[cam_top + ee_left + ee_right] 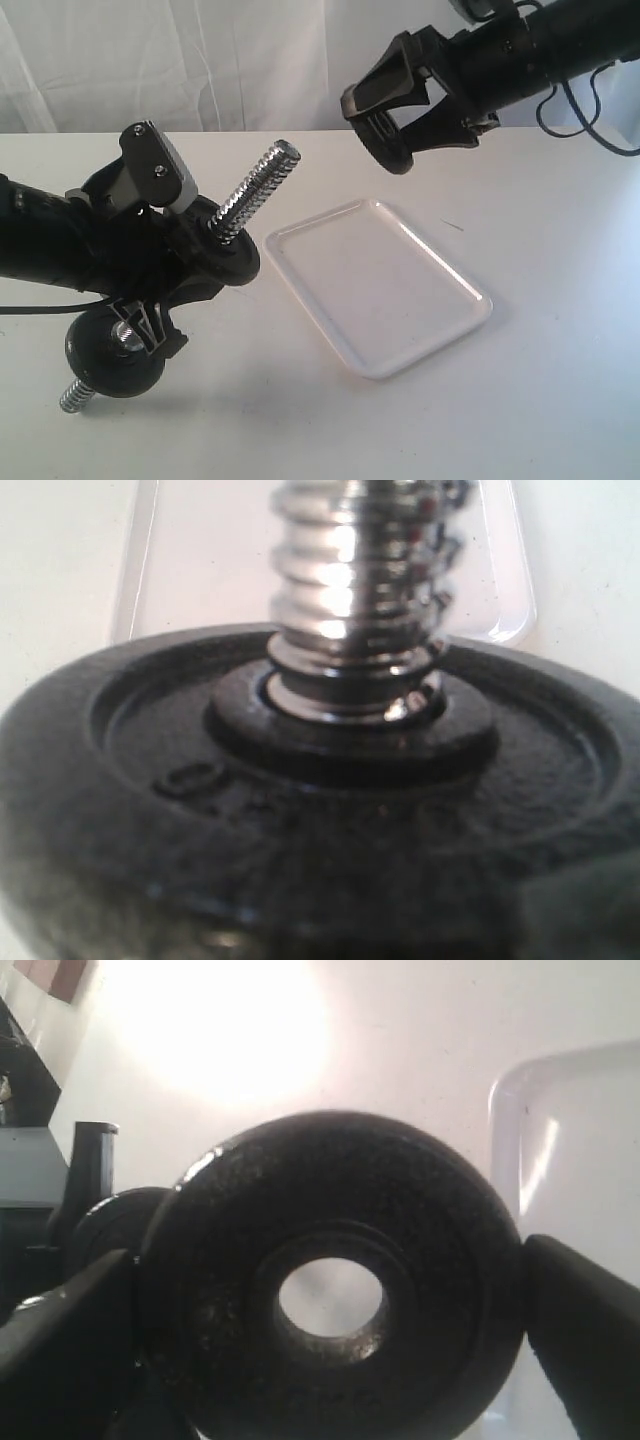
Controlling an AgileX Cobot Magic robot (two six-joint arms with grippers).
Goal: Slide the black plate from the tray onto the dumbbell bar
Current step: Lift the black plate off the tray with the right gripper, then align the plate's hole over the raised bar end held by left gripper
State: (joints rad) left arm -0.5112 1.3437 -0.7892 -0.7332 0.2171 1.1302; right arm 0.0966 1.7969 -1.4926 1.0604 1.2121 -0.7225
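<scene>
1. Black plate (330,1190) is clamped by its rim in the right gripper (383,130). It hangs in the air above the tray (440,320), well apart from the dumbbell bar (258,185).
2. Left gripper (150,310) is closed on the bar just below a mounted plate (235,265) and holds the bar tilted.
3. If the centre hole meets the coarse thread off-axis, the plate may jam or twist in the fingers (590,1330).
4. A hard push may turn the bar in its grip.
</scene>
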